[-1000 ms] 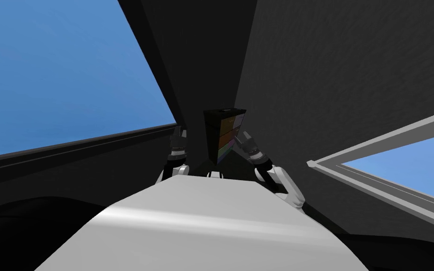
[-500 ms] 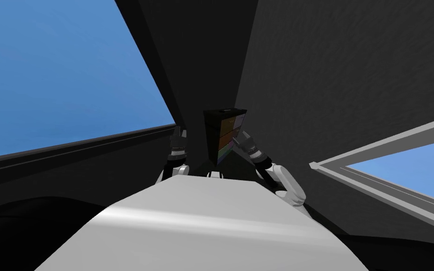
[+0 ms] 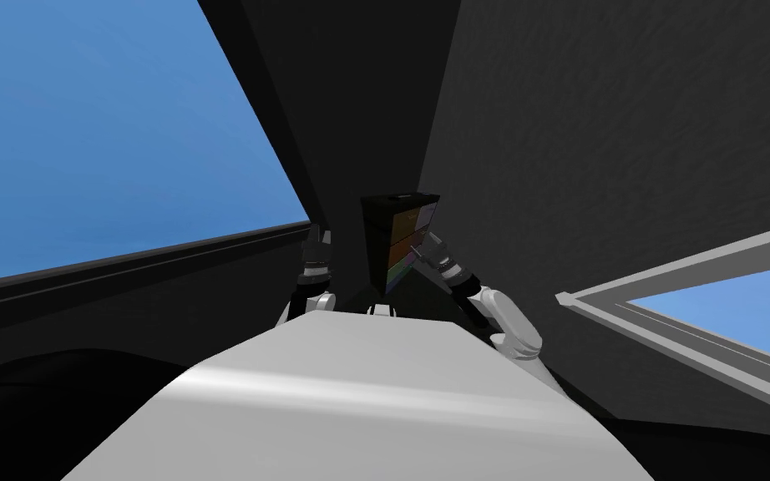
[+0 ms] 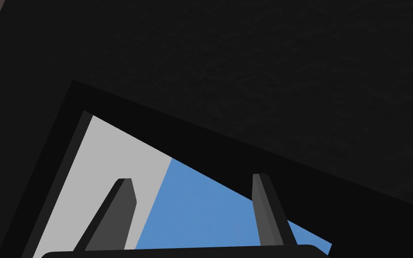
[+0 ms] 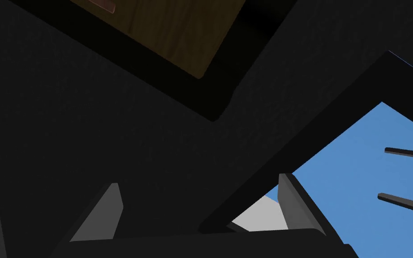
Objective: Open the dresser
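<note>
- The dresser (image 3: 398, 242) stood in the corner ahead. Its drawer fronts seemed flush, so nothing looked opened yet.
- The right gripper (image 3: 419, 248) hovered near its front, jaws released and empty; gripping a handle and pulling remained.
- The left gripper (image 3: 318, 238) hung alongside, jaws released.

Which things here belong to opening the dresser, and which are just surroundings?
Job: dark dresser with brown wood-grain drawer fronts; right gripper, open, near its front; left gripper, open.

Surroundings: large blue-sky window; grey-framed window; dark grey walls.
</note>
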Robot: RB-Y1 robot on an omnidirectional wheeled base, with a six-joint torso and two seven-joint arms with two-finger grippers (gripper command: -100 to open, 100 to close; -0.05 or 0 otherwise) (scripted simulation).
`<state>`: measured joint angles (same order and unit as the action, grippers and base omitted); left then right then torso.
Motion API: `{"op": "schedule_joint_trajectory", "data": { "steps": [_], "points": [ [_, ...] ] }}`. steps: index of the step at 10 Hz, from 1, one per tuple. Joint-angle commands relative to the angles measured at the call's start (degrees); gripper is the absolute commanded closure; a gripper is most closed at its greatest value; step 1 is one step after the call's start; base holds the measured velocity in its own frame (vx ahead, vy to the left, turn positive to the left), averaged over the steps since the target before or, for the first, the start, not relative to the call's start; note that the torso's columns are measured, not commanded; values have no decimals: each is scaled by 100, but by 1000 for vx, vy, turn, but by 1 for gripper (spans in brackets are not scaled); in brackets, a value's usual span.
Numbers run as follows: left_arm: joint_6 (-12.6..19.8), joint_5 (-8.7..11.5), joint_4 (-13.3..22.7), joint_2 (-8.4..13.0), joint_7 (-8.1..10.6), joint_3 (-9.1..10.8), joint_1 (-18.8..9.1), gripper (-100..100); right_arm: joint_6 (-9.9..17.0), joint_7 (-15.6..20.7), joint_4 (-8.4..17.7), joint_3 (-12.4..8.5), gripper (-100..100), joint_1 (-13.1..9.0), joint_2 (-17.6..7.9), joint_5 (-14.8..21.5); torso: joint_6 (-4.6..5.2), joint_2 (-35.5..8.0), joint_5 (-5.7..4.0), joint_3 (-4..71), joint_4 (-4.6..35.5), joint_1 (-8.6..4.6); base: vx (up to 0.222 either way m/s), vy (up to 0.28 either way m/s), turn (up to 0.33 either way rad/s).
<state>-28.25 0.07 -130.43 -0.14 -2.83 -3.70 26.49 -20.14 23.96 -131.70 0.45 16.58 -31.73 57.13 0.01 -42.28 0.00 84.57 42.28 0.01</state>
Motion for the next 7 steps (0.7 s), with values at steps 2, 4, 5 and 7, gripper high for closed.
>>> {"op": "schedule_joint_trajectory", "data": {
  "steps": [2,4,5,7],
  "points": [
    [0,0,0,0,0,0,0,0,183,276,94,45,-100,-176,-285,621,0,-3,0,-2,1,-1,39,-6,28],
    [0,0,0,0,0,0,0,0,272,395,145,74,-100,-267,-422,969,0,-3,0,-2,1,-1,43,-3,34],
    [0,0,0,0,0,0,0,0,272,395,145,74,-100,-267,-422,1091,-1,3,0,1,0,1,41,-3,24],
    [0,0,0,0,0,0,0,0,360,510,199,106,-100,-360,-555,1398,-1,2,0,1,0,-2,42,-9,38]
  ]
}}
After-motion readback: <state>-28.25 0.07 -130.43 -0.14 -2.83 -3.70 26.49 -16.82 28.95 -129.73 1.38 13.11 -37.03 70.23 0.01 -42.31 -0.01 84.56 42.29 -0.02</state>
